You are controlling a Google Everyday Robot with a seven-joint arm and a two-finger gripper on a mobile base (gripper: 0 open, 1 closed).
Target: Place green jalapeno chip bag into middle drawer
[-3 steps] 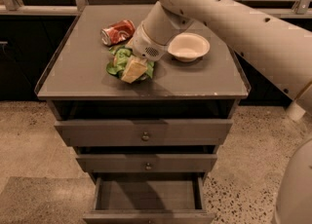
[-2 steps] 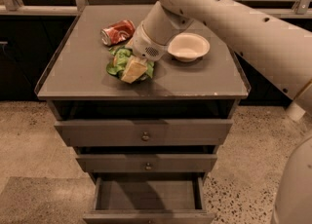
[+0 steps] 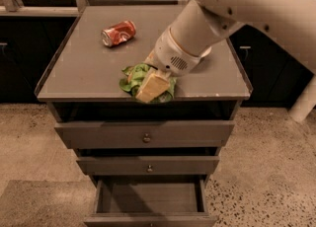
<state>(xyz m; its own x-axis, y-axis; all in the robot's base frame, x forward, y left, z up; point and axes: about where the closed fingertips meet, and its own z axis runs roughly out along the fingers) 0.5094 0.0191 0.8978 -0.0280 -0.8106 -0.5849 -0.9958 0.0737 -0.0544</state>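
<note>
The green jalapeno chip bag (image 3: 132, 79) is crumpled at the front edge of the cabinet top (image 3: 84, 68). My gripper (image 3: 150, 87) reaches down from the upper right and is shut on the bag, with a beige finger (image 3: 154, 84) lying across it. Whether the bag still rests on the top I cannot tell. Below, the top drawer (image 3: 145, 134) and the middle drawer (image 3: 148, 166) are closed. The bottom drawer (image 3: 148, 199) is pulled open and has nothing in it.
A red soda can (image 3: 118, 32) lies on its side at the back left of the top. A white bowl (image 3: 207, 51) is almost hidden behind my arm at the right. Dark cabinets stand behind, and speckled floor lies around the base.
My arm has swung forward and higher. The gripper and the green bag have moved right and toward the front edge of the top. The can has not moved.
</note>
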